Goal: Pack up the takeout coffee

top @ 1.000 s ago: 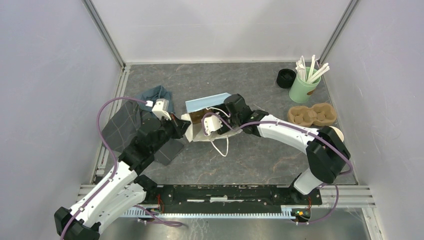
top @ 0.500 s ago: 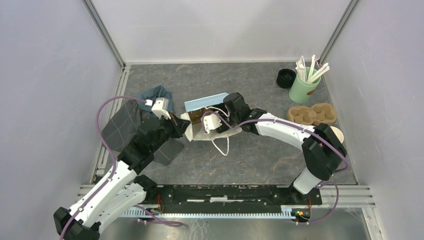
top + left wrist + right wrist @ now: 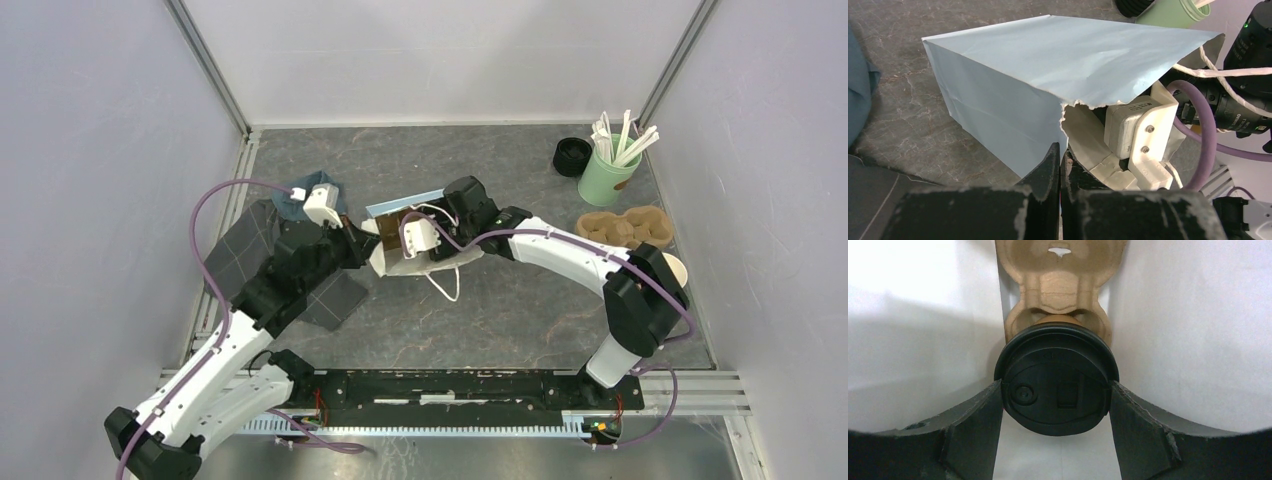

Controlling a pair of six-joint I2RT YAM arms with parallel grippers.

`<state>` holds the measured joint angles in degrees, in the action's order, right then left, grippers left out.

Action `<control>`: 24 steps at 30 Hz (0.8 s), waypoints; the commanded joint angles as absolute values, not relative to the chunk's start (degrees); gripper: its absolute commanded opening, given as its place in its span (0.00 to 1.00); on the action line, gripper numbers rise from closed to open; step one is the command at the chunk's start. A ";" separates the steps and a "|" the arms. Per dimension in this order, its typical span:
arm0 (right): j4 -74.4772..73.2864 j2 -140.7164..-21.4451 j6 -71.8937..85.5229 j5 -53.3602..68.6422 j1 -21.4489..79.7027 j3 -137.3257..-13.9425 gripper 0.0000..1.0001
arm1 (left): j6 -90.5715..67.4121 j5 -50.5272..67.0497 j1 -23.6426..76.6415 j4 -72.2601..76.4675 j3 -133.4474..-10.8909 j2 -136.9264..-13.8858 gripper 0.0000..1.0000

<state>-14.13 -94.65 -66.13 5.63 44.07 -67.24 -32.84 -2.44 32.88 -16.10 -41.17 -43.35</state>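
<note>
Left gripper (image 3: 1060, 167): fingers together, pinching torn mouth edge of light blue paper bag (image 3: 1013, 75).
Right gripper (image 3: 1054, 392): inside bag, clamped on small brown kraft cup with black lid (image 3: 1057, 365).
Cup: in brown pulp carrier (image 3: 1058, 270), bag walls close either side.
Far right: green cup of white sticks (image 3: 607, 178), second pulp carrier (image 3: 625, 228).

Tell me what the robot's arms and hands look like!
The left arm and right arm are white tubes with chunky black joints. A purple cable loops along each. Near each hand sits a small white camera box. The left hand and right hand have black, scuffed fingers.
</note>
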 commanded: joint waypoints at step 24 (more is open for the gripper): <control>-48.80 -104.81 -36.91 11.78 44.03 -86.15 0.01 | -45.92 -0.70 25.89 -43.27 -70.65 -62.68 0.02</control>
